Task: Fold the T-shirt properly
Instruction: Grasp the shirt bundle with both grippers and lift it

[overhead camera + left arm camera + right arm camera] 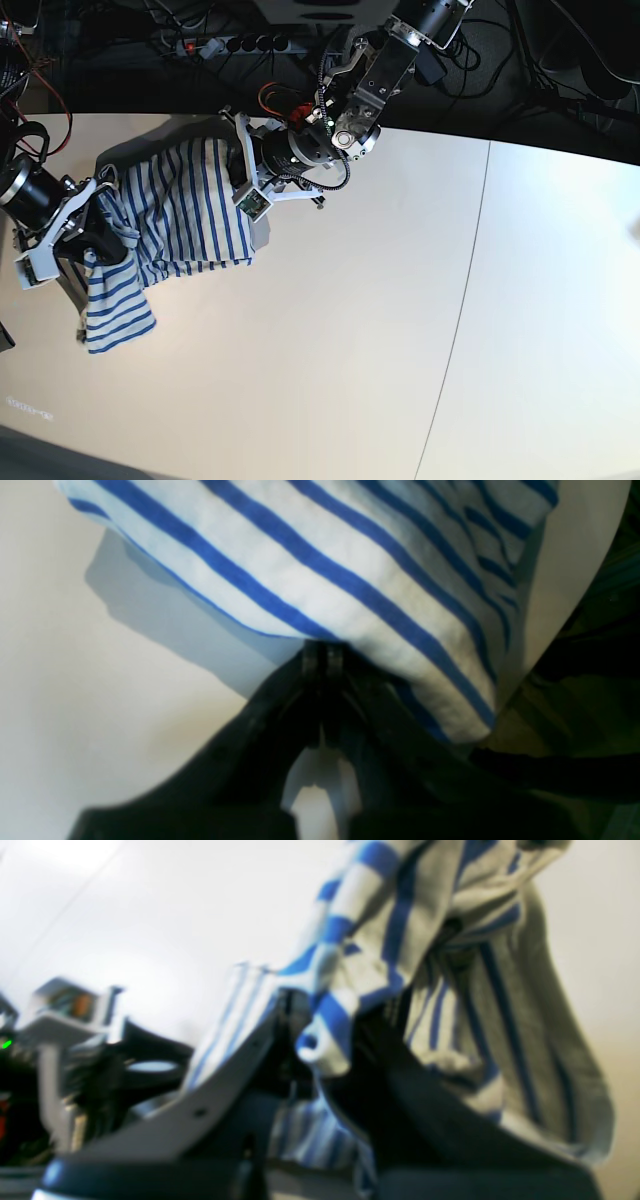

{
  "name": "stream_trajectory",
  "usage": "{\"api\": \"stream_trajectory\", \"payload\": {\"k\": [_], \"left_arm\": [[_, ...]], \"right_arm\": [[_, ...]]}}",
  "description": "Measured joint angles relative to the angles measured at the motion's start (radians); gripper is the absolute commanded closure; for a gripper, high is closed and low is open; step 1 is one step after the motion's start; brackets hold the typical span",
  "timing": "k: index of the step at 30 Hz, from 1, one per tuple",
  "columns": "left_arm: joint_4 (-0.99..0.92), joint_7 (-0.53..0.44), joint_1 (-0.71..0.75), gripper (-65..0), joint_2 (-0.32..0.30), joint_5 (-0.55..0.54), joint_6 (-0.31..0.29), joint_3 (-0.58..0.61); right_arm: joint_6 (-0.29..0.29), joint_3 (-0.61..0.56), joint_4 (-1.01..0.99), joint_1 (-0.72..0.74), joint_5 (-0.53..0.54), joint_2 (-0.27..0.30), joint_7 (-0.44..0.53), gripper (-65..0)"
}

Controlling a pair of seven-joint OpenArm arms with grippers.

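Note:
The T-shirt (185,215), cream-white with blue stripes, is stretched above the white table (350,350) at the left of the base view. One end of it hangs down (115,315). My left gripper (243,170) is at the shirt's right edge. In the left wrist view its fingers (320,652) are shut on the hem of the T-shirt (350,570). My right gripper (95,228) holds the shirt's left side. In the right wrist view bunched T-shirt cloth (330,1025) is pinched between two dark fingers (400,1090).
A thin seam (468,290) runs down the table right of centre. Cables and a power strip (235,43) lie behind the table's far edge. In the left wrist view the table's edge (565,615) borders dark floor on the right.

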Motion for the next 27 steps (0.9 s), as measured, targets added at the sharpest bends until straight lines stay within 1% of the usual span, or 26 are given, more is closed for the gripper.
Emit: {"api": "stream_trajectory", "payload": {"k": [8,13,17,18,20,21,22,23,27], "left_arm": [[0.000,-0.004,0.000,0.0,0.000,0.001,0.000,0.000],[0.000,-0.008,0.000,0.0,0.000,0.002,0.000,0.000],[0.000,-0.009,0.000,0.0,0.000,0.002,0.000,-0.001],[0.000,-0.009,0.000,0.0,0.000,0.001,0.000,-0.001],[0.000,-0.007,-0.003,0.0,0.000,-0.010,0.000,-0.001],[-0.001,-0.007,-0.005,0.0,0.000,-0.010,0.000,-0.001],[-0.001,-0.007,-0.007,0.0,0.000,-0.011,0.000,-0.001],[-0.001,-0.005,-0.009,0.0,-0.003,-0.013,0.000,-0.001],[-0.002,0.013,-0.030,-0.1,-0.003,-0.014,-0.001,0.000]], "right_arm": [[0.000,-0.167,0.031,-0.004,-0.071,0.001,0.002,0.0],[0.000,-0.282,0.031,-0.005,-0.187,0.003,0.000,0.0],[0.000,-0.361,0.031,-0.005,-0.238,0.003,-0.051,0.0],[0.000,-0.378,0.031,-0.005,-0.239,0.003,-0.056,-2.2],[0.000,-0.410,0.031,-0.005,-0.245,0.004,-0.055,-21.7],[0.000,-0.428,0.031,-0.005,-0.251,0.004,-0.055,-29.1],[0.000,-0.445,0.031,-0.005,-0.258,0.005,-0.055,-33.9],[0.000,-0.454,0.031,-0.005,-0.284,0.004,-0.053,-35.8],[0.000,-0.478,0.031,-0.005,-0.268,0.005,-0.047,-35.8]]}}
